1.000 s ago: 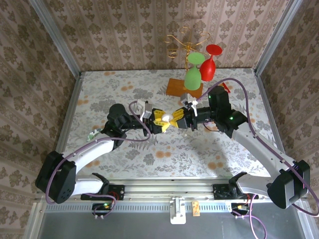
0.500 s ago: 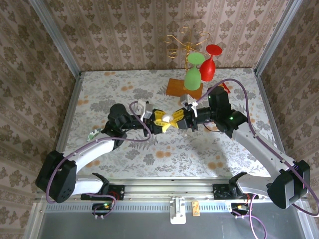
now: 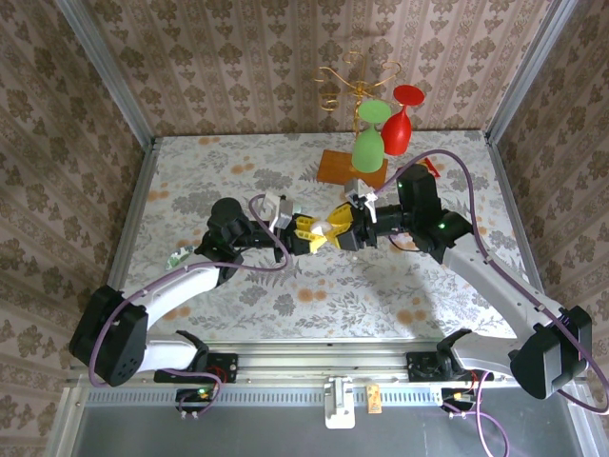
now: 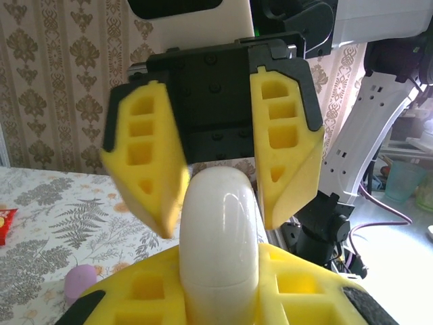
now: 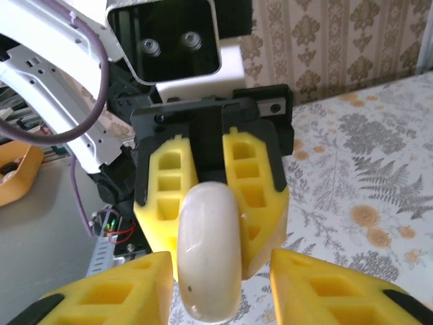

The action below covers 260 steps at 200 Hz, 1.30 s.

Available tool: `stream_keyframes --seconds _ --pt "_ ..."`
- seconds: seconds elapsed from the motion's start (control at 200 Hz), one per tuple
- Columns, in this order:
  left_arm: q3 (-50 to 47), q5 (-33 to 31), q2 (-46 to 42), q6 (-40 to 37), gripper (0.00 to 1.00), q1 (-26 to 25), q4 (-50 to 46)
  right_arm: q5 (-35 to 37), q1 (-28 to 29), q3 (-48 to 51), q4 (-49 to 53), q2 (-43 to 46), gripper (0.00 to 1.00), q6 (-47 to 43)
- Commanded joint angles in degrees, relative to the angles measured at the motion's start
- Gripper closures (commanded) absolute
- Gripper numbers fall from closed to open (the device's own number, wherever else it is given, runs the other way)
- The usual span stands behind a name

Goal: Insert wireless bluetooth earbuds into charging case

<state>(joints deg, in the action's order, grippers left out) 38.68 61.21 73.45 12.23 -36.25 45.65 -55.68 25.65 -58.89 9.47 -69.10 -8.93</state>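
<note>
A white oval charging case (image 3: 330,228) hangs above the middle of the table, where the two grippers meet. My left gripper (image 3: 312,234) is shut on it: in the left wrist view its yellow pads press both sides of the case (image 4: 220,230). My right gripper (image 3: 346,231) faces it and is open. In the right wrist view its fingers (image 5: 318,284) stand on either side of the case (image 5: 210,250) with gaps. The earbuds are hidden.
A gold rack on a wooden base (image 3: 350,167) stands at the back with a green glass (image 3: 369,143) and a red glass (image 3: 400,124) hanging upside down. A red packet (image 3: 433,169) lies beside it. A small purple rounded object (image 4: 81,281) lies on the table. A small green-white item (image 3: 176,257) lies by the left arm.
My right gripper's jaws have spread apart and come off the white case. The left gripper has closed tighter on it. Both arms stay nearly where they were.
</note>
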Motion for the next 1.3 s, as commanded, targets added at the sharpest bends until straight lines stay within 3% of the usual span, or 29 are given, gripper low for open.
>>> stream_keyframes --seconds 0.0,0.405,0.725,0.83,1.035,1.295 --pt "0.4 0.8 -0.5 -4.8 0.88 -0.7 0.5 3.6 0.1 -0.6 -4.0 0.3 0.56 4.5" --pt "-1.6 -0.4 -2.4 -13.2 0.9 -1.3 -3.0 11.9 -0.2 -0.7 -7.7 -0.1 0.47 10.2" --pt "-4.7 -9.7 -3.5 -28.7 0.99 -1.2 -7.4 8.1 -0.2 2.4 -11.4 4.5 0.18 12.4" --pt "-5.7 -13.4 -2.9 -33.0 0.98 -1.2 -7.8 14.3 -0.3 4.5 -13.3 7.2 0.11 16.4" --pt "-7.4 -16.1 -0.8 -36.1 0.97 -1.2 -4.3 35.7 -3.3 7.8 -7.1 9.7 0.0 27.1" --pt "-11.2 -17.8 0.4 -33.1 0.98 -0.5 3.6 42.3 -3.8 8.3 7.0 2.8 0.01 30.2"
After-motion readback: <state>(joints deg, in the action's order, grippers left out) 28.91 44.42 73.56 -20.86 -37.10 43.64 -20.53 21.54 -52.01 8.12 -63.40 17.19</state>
